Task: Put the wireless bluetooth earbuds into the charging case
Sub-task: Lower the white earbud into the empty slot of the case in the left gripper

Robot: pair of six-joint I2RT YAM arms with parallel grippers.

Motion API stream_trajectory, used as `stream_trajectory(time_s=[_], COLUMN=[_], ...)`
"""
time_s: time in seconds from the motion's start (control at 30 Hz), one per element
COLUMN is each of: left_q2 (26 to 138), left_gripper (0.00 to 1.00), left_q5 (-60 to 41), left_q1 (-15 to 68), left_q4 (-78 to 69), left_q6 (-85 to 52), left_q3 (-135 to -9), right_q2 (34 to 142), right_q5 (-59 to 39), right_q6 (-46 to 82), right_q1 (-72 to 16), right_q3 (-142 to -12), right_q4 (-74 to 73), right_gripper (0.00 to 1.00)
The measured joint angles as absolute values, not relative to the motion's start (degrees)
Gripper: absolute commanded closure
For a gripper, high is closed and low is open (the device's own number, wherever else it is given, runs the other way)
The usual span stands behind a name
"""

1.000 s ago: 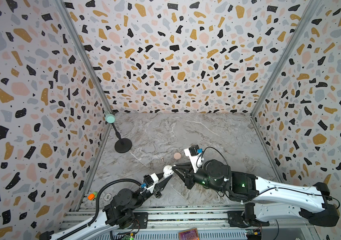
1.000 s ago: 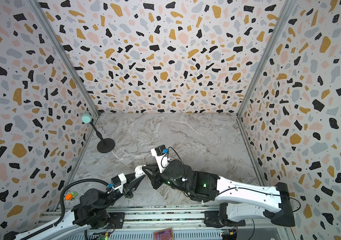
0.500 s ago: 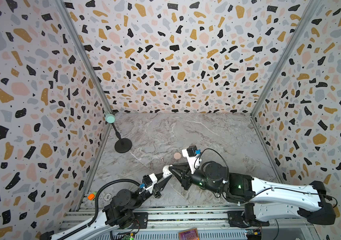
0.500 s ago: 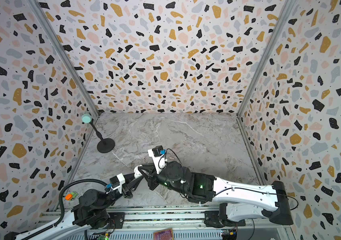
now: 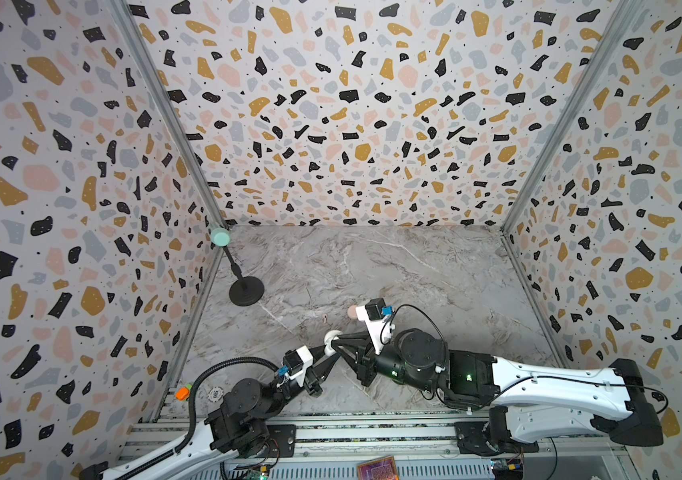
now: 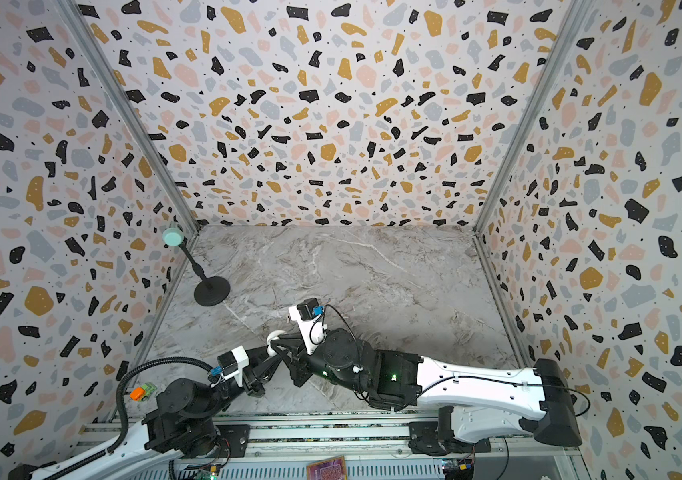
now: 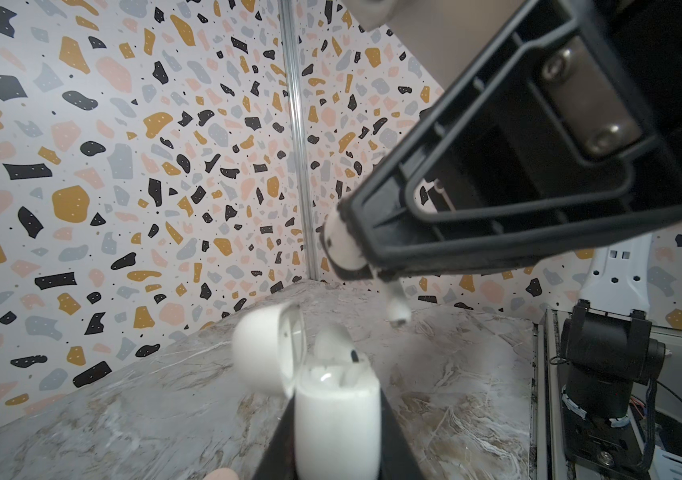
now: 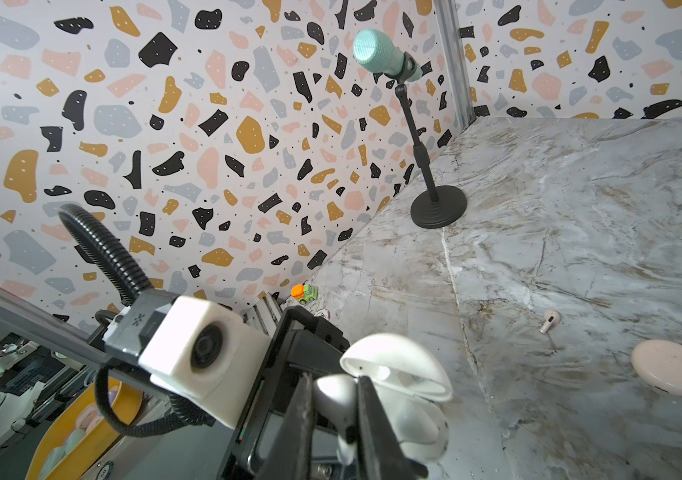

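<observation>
My left gripper point(image 7: 337, 419) is shut on the white charging case point(image 7: 337, 411), held upright above the table with its lid point(image 7: 264, 353) swung open. One white earbud point(image 7: 333, 343) sits in the case. My right gripper point(image 8: 333, 392) is shut on another white earbud point(image 8: 331, 397). In the left wrist view this earbud point(image 7: 345, 245) hangs stem down, just above and to one side of the case's open top. In both top views the two grippers meet at the white case point(image 5: 333, 336) point(image 6: 276, 336).
A pale pink earbud point(image 8: 549, 321) lies on the marble table point(image 5: 414, 282) beside a shut pink case point(image 8: 670, 368). A microphone stand point(image 5: 245, 291) rises at the back left. A small toy car point(image 8: 305, 293) sits by the front left edge.
My right arm has shifted slightly to the left, toward the case. The left gripper has stayed where it was with the case.
</observation>
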State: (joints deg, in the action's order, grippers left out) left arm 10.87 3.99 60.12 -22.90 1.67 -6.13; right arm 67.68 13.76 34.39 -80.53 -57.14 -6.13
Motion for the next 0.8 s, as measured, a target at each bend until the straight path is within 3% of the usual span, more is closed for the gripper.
stream_trajectory(time_s=[0.8], left_q2=[10.87], left_gripper=[1.0], left_q5=[4.01], left_q1=[60.12], left_q4=[-22.9], left_q6=[1.63], left_q3=[-6.13], right_q2=[69.1], right_q5=[18.13], right_q6=[32.95], right_q1=[-81.89], right_q3=[-56.51], right_q4=[-7.44], right_gripper=[0.94])
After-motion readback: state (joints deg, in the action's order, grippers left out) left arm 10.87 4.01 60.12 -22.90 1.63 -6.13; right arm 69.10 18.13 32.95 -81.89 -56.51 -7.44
